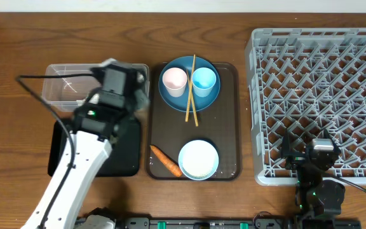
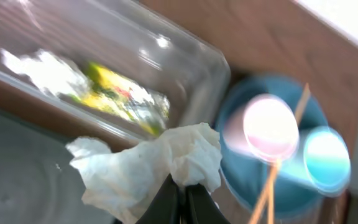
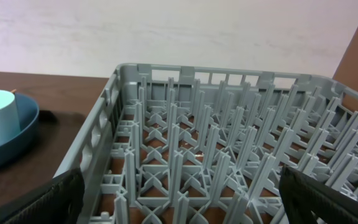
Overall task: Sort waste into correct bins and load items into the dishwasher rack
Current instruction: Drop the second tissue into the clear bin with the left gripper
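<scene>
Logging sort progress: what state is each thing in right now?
left hand: shut on the napkin
right hand: open, empty
napkin: crumpled, held
wrapper: in the clear tub
carrot: lying on the brown tray
pink cup: upright on the blue plate
light-blue cup: upright on the plate
chopsticks: lying across the plate
bowl: upright on the tray
rack: no dishes seen inside

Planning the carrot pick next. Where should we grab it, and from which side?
Probably grip the carrot on its half away from the bowl, from straight above, jaws across its width. It lies flat and diagonal on the brown tray, and its other end sits close to the bowl, leaving little finger room there.
</scene>
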Controlling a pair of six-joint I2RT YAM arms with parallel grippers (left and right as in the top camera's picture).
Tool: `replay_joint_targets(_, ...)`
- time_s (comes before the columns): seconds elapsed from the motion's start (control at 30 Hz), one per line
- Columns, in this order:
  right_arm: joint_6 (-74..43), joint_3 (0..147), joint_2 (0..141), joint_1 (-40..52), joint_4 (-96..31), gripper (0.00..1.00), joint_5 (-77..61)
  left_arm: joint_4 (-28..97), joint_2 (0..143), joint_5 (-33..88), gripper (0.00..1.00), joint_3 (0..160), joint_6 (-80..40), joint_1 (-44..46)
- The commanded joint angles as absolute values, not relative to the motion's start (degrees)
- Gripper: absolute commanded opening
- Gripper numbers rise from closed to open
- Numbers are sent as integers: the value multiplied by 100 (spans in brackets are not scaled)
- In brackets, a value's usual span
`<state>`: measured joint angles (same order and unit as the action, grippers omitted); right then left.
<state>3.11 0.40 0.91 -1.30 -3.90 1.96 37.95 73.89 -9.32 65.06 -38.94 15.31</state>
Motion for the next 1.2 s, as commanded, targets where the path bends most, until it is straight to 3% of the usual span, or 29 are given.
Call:
replay_joint_targets(0.0, 220, 32, 89, -143, -408, 99, 235, 3594, 7557, -1273, 6, 6624, -3835, 1210)
replay_joint_targets(0.47, 220, 32, 89, -143, -408, 99, 235, 2274, 9118, -1273, 8, 6624, -3791, 513)
replay_joint_targets(0.57, 220, 32, 89, -143, -408, 99, 235, 2213, 9253, -1271, 17, 6624, -3791, 429)
replay_joint_targets(0.6, 220, 32, 89, -143, -408, 99, 237, 2213, 9253, -1273, 25, 6624, -3791, 412)
replay_joint_targets(0.67, 220, 32, 89, -143, -410, 99, 237, 2182, 9212, -1271, 53, 6626, -3791, 399)
replay_joint_targets(0.7, 220, 32, 89, -143, -408, 99, 237, 2165, 9174, -1271, 62, 6626, -3791, 397)
replay_joint_targets(0.83, 220, 32, 89, -143, -410, 99, 237, 2414, 8888, -1083, 66, 6626, -3791, 399)
replay_joint_targets(0.97, 220, 32, 89, -143, -408, 99, 237, 3087, 8403, -104, 67, 6626, -3798, 399)
replay_joint_targets(1.17, 220, 32, 89, -143, -408, 99, 235, 5146, 7566, 1400, 67, 6624, -3817, 449)
